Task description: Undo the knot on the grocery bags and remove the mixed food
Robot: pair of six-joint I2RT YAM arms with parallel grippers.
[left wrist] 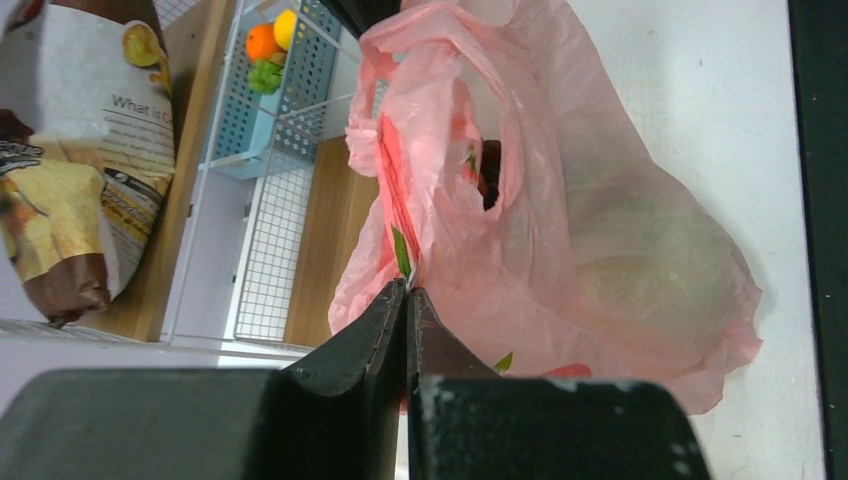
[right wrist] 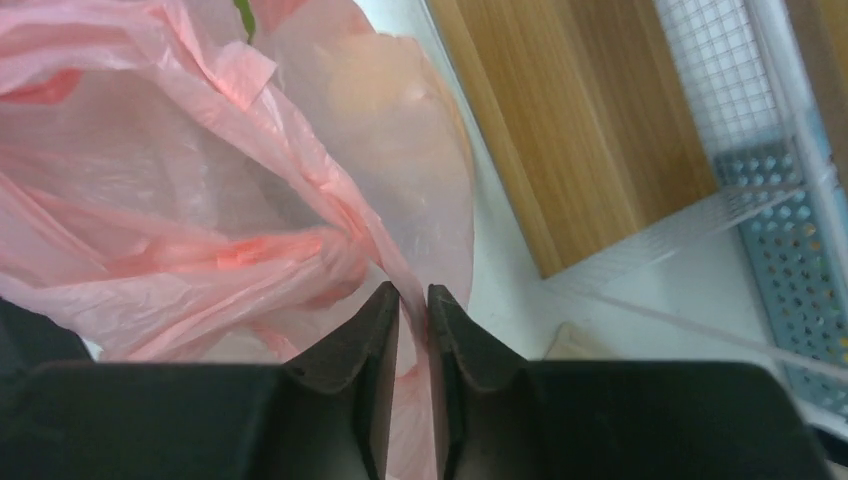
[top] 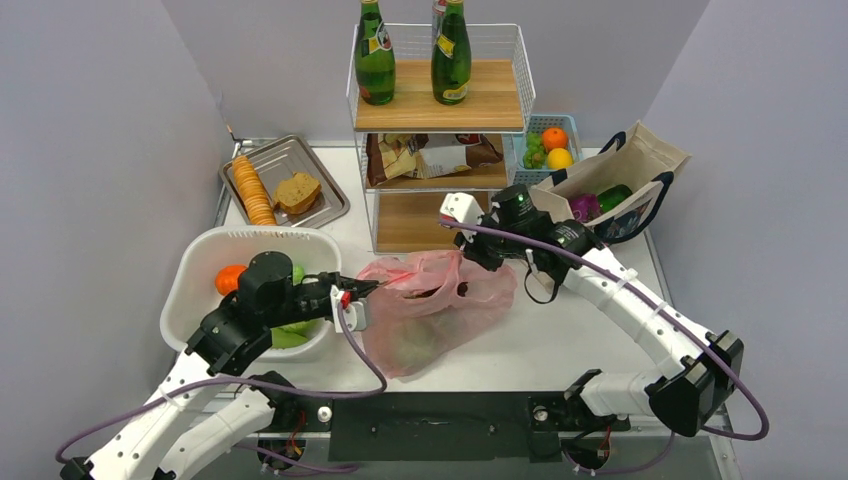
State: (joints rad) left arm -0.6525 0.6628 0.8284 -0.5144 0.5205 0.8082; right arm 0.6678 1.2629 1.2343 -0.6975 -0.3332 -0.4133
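Note:
The pink grocery bag (top: 440, 300) lies crumpled on the white table in front of the rack. My left gripper (top: 372, 287) is shut on a fold of its left rim (left wrist: 408, 290). My right gripper (top: 472, 256) is at the bag's right top corner. Its jaws stand a little apart, with a strip of pink handle (right wrist: 412, 292) running between them. A bunched twist of handle plastic (right wrist: 310, 248) lies just ahead; I cannot tell whether it is a tied knot. The bag's mouth gapes, with a dark item (left wrist: 490, 175) inside. A pale green round food (left wrist: 640, 270) shows through the film.
A white tub (top: 200, 270) holding orange and green items sits under my left arm. A wire rack (top: 440, 100) with green bottles and snack bags stands behind the bag. A metal tray (top: 285, 185) is back left. A blue fruit basket (top: 545, 150) and a beige tote (top: 620, 185) are back right.

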